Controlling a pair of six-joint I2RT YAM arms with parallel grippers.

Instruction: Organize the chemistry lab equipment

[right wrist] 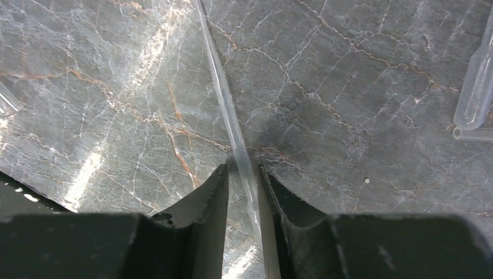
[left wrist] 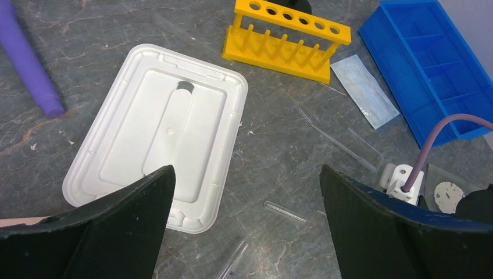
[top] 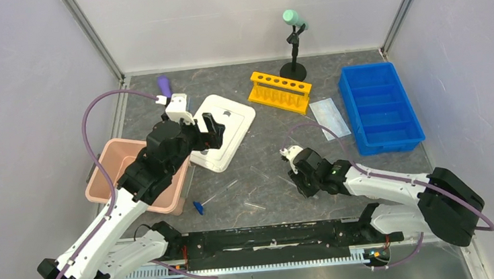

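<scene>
we see the right gripper [right wrist: 244,170] low over the grey marbled worktop [top: 257,132], near the middle front. its fingers [right wrist: 203,203] stand narrowly apart, one on each side of a thin clear tube [right wrist: 224,99] that lies flat on the worktop. a sliver of worktop shows between one finger and the tube, so the tube is straddled but not clamped. another clear tube [right wrist: 474,93] lies off to one side in the right wrist view.

the left gripper [left wrist: 245,174] hangs above the near edge of a white tray [left wrist: 116,145] with its fingers spread wide and nothing between them. the tray lies flat, left of centre. a purple cylinder [left wrist: 26,58] rests on the worktop beyond it, and a pink bin [top: 108,166] sits to its left.

a short clear tube [left wrist: 283,212] lies just beside the tray's near corner. a blue-capped tube [top: 209,200] lies at the front, between the pink bin and the right gripper. the pale blue face mask [top: 330,117] lies flat between the yellow rack [top: 280,90] and the blue compartment bin [top: 345,97]. a round clear dish with a white disc [left wrist: 447,195] sits beside the right arm's wrist, partly hidden. a black stand with a mint-green top [top: 293,47] stands upright at the back.
</scene>
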